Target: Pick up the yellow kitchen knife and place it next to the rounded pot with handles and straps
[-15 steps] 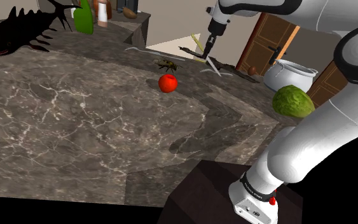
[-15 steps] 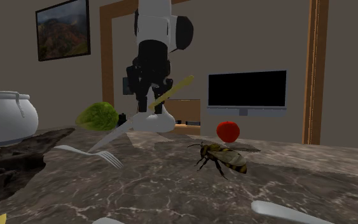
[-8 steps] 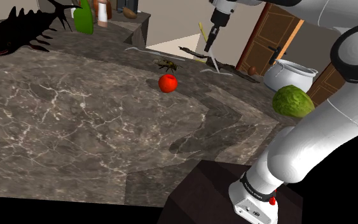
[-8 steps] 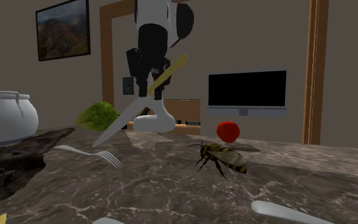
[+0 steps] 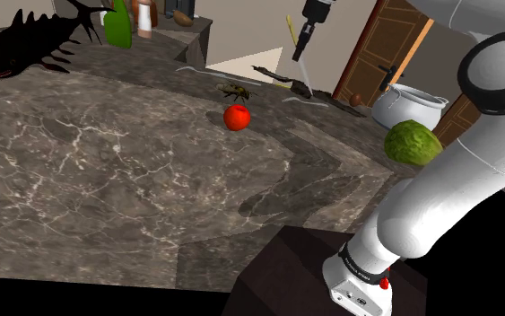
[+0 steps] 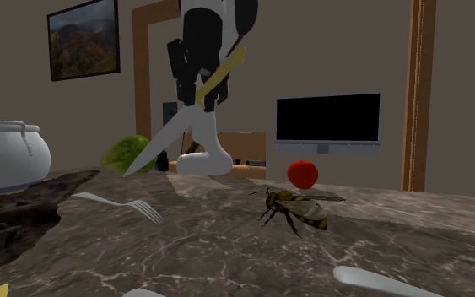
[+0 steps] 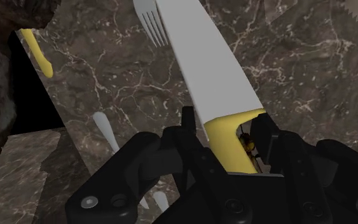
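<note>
1. Your gripper is clamped on the knife. In the wrist view the fingers pinch the yellow handle just behind the grey blade.
2. The knife hangs clear above the counter and touches nothing. Its long axis is steeply tilted, with the handle up and the tip down. The tip leans toward the second exterior view's left.
3. The white pot lies well apart from the gripper, toward the shoulder view's right. In the second exterior view it sits at the far left. The tip already points that way, so you would likely travel blade-first.
4. A fork lies on the counter just below the tip. A dark rough slab sprawls in front of the pot. A green lump sits close beside the pot, on its near side in the shoulder view.
5. The pot appears to stand near the counter's edge at the shoulder view's right, so open room beside it looks tight. The side facing the gripper seems the best bet. Keep your height until you pass the fork and slab, then level the blade before lowering.
6. The bee and the red ball lie away from that path.
</note>
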`<action>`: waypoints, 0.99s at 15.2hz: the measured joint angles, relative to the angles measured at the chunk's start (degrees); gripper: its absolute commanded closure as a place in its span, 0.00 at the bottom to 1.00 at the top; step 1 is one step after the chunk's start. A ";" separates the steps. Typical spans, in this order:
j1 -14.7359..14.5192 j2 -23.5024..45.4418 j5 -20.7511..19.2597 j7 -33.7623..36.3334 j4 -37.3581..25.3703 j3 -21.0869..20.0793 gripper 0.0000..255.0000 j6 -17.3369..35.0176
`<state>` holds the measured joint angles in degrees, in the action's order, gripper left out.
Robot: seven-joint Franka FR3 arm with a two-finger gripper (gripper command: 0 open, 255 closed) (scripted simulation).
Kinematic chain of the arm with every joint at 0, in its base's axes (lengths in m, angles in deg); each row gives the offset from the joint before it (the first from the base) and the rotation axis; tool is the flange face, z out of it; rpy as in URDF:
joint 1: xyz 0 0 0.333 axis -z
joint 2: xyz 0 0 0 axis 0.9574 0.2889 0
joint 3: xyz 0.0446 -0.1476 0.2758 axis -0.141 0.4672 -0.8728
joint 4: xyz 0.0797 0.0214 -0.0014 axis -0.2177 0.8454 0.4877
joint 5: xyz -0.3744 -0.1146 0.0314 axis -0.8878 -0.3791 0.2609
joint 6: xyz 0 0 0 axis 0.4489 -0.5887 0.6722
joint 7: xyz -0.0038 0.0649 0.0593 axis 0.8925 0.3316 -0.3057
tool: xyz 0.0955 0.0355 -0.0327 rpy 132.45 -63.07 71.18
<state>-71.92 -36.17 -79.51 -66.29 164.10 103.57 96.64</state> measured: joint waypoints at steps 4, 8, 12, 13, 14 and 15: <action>0.02 1.38 0.40 -0.41 -4.75 0.11 1.00 -3.40; 0.14 3.41 0.98 -0.98 -10.48 0.36 1.00 -7.15; 0.79 2.87 0.98 -2.49 -11.74 1.09 1.00 -8.88; 1.10 1.73 0.73 -3.14 -10.54 1.41 1.00 -8.69; 1.44 0.08 0.30 -3.86 -8.66 1.75 1.00 -8.37; 1.87 -1.02 0.08 -4.79 -7.32 2.27 1.00 -8.00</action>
<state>-70.05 -37.19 -79.43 -71.08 156.78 105.84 88.64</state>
